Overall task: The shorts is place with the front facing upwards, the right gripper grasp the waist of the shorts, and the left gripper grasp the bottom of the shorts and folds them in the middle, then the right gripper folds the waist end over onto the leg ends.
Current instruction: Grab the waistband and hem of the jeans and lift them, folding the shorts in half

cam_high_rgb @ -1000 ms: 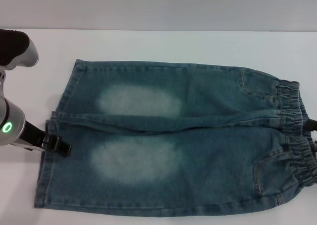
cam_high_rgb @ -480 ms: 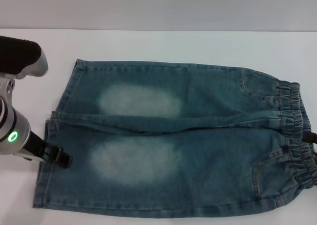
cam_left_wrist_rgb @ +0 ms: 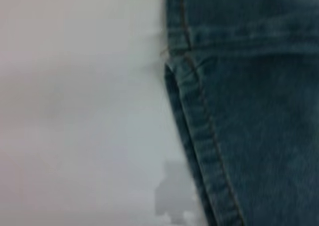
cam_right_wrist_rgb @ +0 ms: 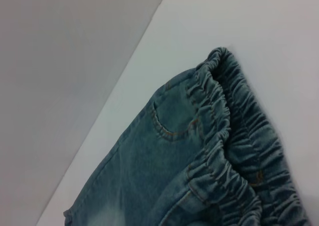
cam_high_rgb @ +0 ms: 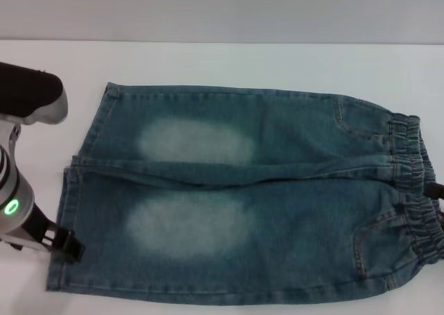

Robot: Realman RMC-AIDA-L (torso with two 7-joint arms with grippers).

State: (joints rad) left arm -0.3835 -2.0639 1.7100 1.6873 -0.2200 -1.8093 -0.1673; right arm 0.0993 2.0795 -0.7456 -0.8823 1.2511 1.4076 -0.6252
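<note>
The blue denim shorts [cam_high_rgb: 243, 190] lie flat on the white table [cam_high_rgb: 243, 62], front up. Their leg hems [cam_high_rgb: 64, 211] are on the left and the gathered waistband [cam_high_rgb: 416, 183] is on the right. My left gripper [cam_high_rgb: 67, 245], on the silver arm with the green light, sits at the hem of the near leg, held above its edge. Only a black tip of my right gripper [cam_high_rgb: 436, 189] shows, at the picture's right edge against the waistband. The left wrist view shows the stitched hem [cam_left_wrist_rgb: 199, 136] close up. The right wrist view shows the waistband [cam_right_wrist_rgb: 234, 151] and a pocket seam.
White table surface lies bare beyond the shorts on the far side and to the left of the hems [cam_high_rgb: 41, 155]. A grey wall [cam_high_rgb: 222, 10] runs behind the table's far edge.
My left gripper has moved along the leg hems from the gap between the legs toward the near side. Less of the right gripper shows at the waistband. The shorts have barely shifted.
</note>
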